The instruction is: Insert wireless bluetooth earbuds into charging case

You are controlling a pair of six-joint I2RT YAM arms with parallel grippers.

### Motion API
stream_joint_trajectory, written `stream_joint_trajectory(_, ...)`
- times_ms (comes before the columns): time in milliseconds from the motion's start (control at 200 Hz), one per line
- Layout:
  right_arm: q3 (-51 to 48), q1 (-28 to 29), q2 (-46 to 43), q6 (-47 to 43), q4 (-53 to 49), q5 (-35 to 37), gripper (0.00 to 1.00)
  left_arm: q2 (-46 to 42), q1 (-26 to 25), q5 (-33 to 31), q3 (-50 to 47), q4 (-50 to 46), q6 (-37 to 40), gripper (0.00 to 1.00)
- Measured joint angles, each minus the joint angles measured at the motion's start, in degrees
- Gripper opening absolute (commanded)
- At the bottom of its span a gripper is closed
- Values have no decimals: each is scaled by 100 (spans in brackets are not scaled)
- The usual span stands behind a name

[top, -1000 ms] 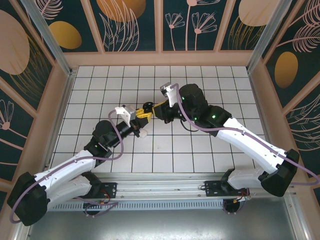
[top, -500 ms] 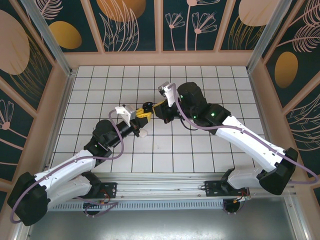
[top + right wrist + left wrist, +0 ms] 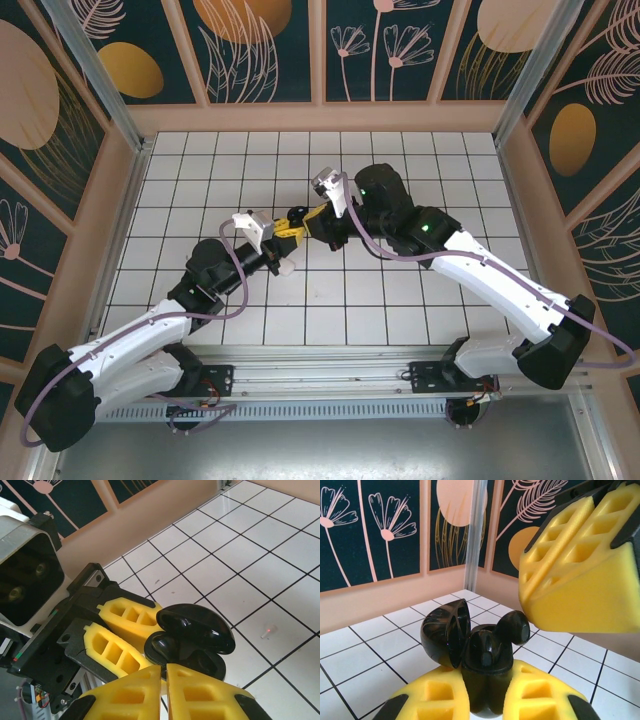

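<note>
Enclosure: a white tiled table (image 3: 420, 160) ruled with dark grid lines, boxed in by walls (image 3: 260, 50) of dark panels printed with plant motifs in pale framing.

Both arms reach inward and meet near the middle of the table. The left gripper (image 3: 287, 228) and the right gripper (image 3: 316, 219) stand tip to tip, almost touching.

Left gripper: its yellow fingers (image 3: 430, 700) are clamped on the lower body of a black charging case (image 3: 485, 670), one finger on each side. The case is held above the tiles with its mouth towards the right gripper. Its lid (image 3: 442, 632) is swung open and stands to the left of the body in the left wrist view.

Right gripper: its yellow fingers (image 3: 200, 700) are pressed together, with only a thin seam between them in the right wrist view.

Task item: one black earbud (image 3: 514, 627) sits at the rim of the open case, just beside the tips of the right gripper. Whether those tips pinch the earbud or merely touch it cannot be confirmed, as the contact point is hidden.
</note>
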Motion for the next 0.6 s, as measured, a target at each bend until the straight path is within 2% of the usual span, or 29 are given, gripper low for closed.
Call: stream_joint_trajectory(596, 0, -219, 2, -120, -133, -149, 16, 0, 0, 13, 0, -50, 42, 0)
